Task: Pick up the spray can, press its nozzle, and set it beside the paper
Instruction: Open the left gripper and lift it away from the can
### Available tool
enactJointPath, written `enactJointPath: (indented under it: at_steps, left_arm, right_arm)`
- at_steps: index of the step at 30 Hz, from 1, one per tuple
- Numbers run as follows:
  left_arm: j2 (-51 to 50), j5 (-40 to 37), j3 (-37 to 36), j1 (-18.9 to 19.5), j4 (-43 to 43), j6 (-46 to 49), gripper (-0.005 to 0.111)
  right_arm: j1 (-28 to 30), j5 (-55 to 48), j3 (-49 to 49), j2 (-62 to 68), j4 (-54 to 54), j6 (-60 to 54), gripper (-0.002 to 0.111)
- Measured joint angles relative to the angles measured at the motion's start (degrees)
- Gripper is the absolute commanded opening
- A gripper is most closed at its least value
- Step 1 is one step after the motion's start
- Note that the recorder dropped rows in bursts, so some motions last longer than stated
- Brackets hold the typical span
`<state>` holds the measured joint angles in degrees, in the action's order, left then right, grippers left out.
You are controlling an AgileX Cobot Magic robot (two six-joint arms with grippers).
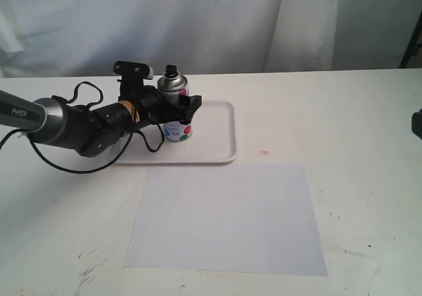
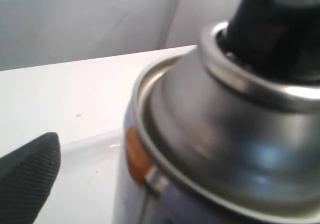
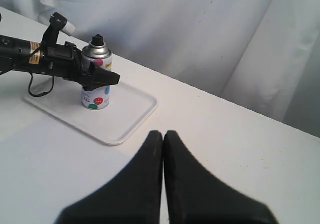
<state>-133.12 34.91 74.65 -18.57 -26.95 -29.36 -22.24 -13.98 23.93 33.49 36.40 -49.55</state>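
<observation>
Spray can [image 1: 177,132] midsection hidden behind left gripper [image 1: 175,107], far finger unseen

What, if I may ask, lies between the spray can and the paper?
Only the tray, on which the spray can stands: its bare floor and near rim. The paper begins just past that rim, as the exterior view shows.

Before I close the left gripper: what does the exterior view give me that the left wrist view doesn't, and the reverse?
Exterior only: the paper lying nearer the camera than the tray, the left arm, and the left gripper straddling the spray can mid-body.
Left wrist only: a close look at the can's silver shoulder, and one finger pad with a visible gap between it and the can.
Both: the can upright on the tray, with its black nozzle on top.
</observation>
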Motion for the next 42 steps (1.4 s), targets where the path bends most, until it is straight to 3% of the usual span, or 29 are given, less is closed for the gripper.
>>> enactJointPath:
  at_steps: [20,25,28,33,38,42]
  left_arm:
    - [15.6,-10.6,0.0,0.0,-5.0,0.0,0.102]
    - [21.1,-16.5,0.0,0.0,-5.3,-1.3,0.101]
    - [24.8,-20.9,0.0,0.0,-5.4,-2.0,0.085]
    - [31.5,-27.0,0.0,0.0,-5.4,-3.9,0.027]
    - [37.4,-33.6,0.0,0.0,-5.4,-4.5,0.002]
    - [41.6,-40.8,0.0,-0.1,-5.4,-4.7,0.0]
  right_arm:
    - [0.0,0.3,0.0,0.0,0.0,0.0,0.0]
    - [0.0,0.3,0.0,0.0,0.0,0.0,0.0]
    - [0.0,0.4,0.0,0.0,0.0,0.0,0.0]
    - [0.0,1.1,0.0,0.0,0.0,0.2,0.0]
    - [0.0,1.2,0.0,0.0,0.0,1.4,0.0]
    - [0.0,1.9,0.0,0.0,0.0,2.9,0.0]
